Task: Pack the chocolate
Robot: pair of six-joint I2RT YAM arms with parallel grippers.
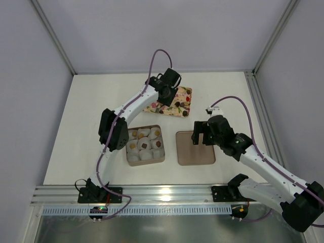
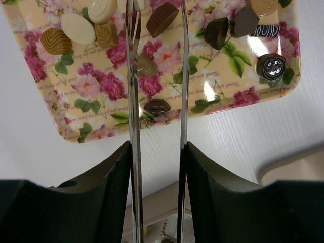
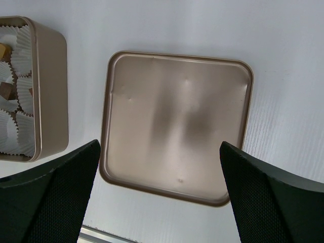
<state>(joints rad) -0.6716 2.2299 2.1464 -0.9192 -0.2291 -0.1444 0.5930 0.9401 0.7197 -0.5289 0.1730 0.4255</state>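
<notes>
The chocolate pieces lie on a floral tray (image 2: 101,86) (image 1: 178,105): a white oval (image 2: 77,28), a tan-gold one (image 2: 54,40), a dark one (image 2: 157,106), and several more. My left gripper (image 2: 157,15) (image 1: 164,93) hangs over the tray, its long metal blades apart, with a brown piece (image 2: 162,19) between them near the tips. The square brown box (image 1: 145,145) (image 3: 50,91) holds white paper cups, several with tan or dark pieces (image 1: 144,145). My right gripper (image 3: 159,202) (image 1: 202,136) is open and empty above the box lid (image 3: 177,126) (image 1: 195,148).
The lid lies flat just right of the box on the white table. Pale walls and metal frame posts enclose the table at the back and both sides. An aluminium rail (image 1: 167,192) with the arm bases runs along the near edge.
</notes>
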